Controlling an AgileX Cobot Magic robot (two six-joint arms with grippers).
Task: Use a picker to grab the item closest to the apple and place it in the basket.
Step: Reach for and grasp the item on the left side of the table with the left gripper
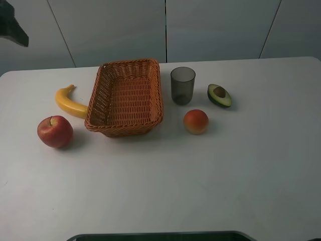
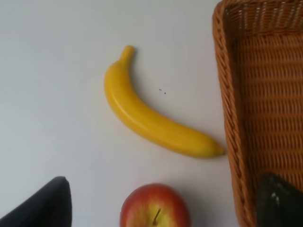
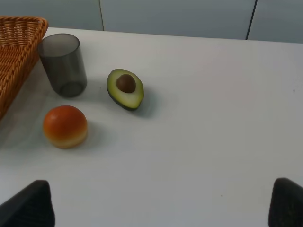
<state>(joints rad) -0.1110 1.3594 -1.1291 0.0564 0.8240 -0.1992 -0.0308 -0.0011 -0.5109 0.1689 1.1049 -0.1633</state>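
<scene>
The left gripper (image 2: 164, 179), fingers (image 2: 45, 205) spread and empty, is moving high above the table with the banana (image 2: 156, 118) still well below its fingertips, probably needing to straddle the fruit's middle crosswise.

White table (image 1: 210, 191) under soft even light, pale grey panelled wall (image 1: 220, 27) with dark seams behind

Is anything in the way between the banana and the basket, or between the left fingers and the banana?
Nothing visible. The banana lies on bare table right beside the basket's left wall. The apple sits close by but off that line, and nothing covers the banana from the open left fingers.
</scene>
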